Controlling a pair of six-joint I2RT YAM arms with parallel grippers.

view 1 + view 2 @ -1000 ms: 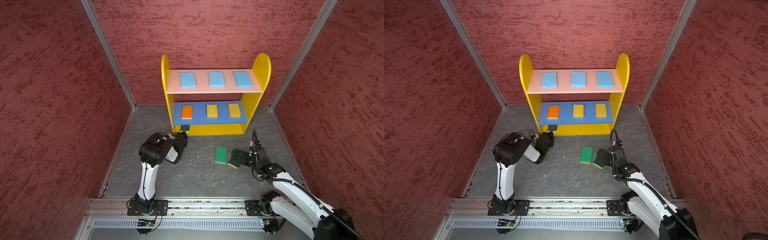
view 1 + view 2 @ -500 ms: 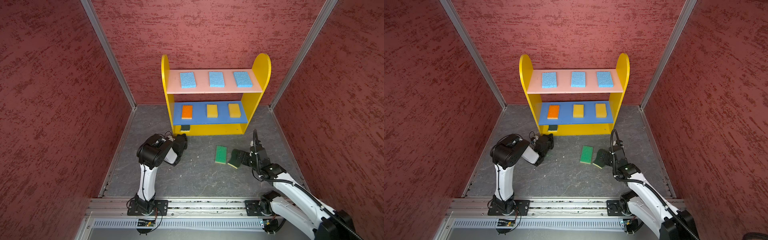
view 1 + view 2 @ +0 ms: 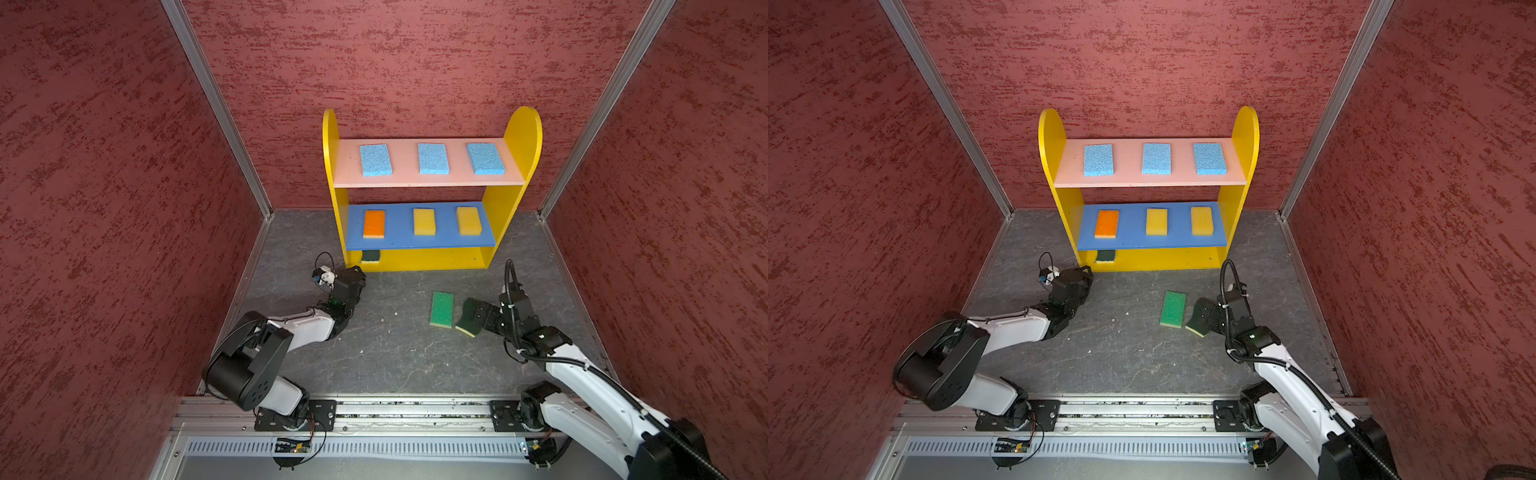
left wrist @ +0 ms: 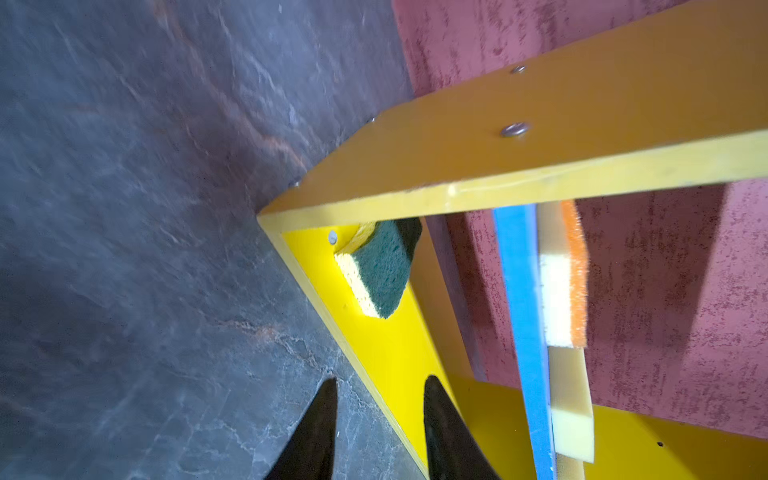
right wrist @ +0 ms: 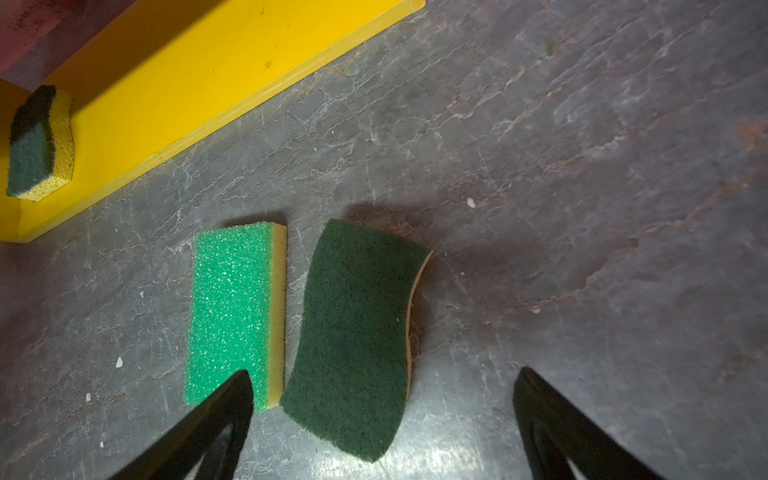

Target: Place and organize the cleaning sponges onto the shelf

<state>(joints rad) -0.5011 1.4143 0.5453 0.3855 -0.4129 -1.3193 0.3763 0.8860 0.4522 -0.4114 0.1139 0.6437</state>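
The shelf stands against the back wall. Its pink upper board carries three light blue sponges in a spaced row. The blue middle board holds the orange-topped sponge at its left end and two yellow sponges beside it. On the yellow bottom board, at the left end, lies the shelved dark green sponge.

Two sponges lie on the grey worktop in front of the shelf, just beside each other: the bright green sponge and the loose dark green sponge.

In both top views only the front edge of the shelved dark green sponge shows under the blue board. The left wrist view shows its yellow base and that it lies near the side panel. The right wrist view shows the loose dark green sponge's wavy edge and thin yellow base.

The left tool points at the shelf's lower left corner, jaws a little apart and empty. The right tool is spread wide and holds nothing, with the loose dark green sponge lying ahead between its fingers.
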